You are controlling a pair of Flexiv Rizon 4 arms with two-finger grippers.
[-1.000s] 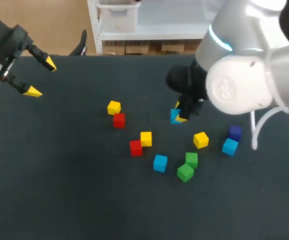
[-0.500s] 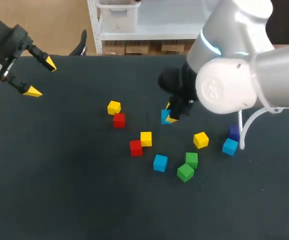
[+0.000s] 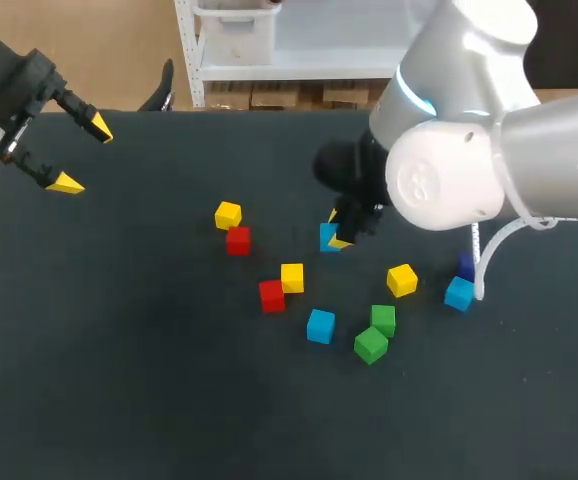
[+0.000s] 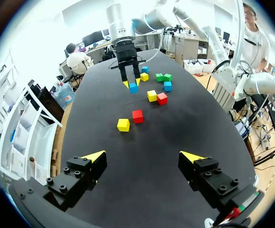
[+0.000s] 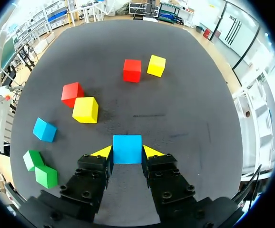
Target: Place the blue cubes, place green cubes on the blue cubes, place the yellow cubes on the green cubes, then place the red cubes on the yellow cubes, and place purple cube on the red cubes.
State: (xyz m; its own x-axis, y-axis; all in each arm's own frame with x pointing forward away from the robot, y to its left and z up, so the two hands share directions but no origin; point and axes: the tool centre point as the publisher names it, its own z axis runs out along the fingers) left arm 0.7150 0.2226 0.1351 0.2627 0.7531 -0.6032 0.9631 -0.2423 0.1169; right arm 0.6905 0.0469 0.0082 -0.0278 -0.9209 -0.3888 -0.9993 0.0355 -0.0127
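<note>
Though alone, blue cube (image 5: 127, 148) flush between the right fingers (image 5: 102, 152).

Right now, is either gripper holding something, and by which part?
The right gripper holds a blue cube by two opposite side faces. The left gripper holds nothing.

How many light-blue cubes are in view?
3 light-blue cubes: one in the right gripper, one beside the green cubes, one by the purple cube. The right arm may hide others.
</note>
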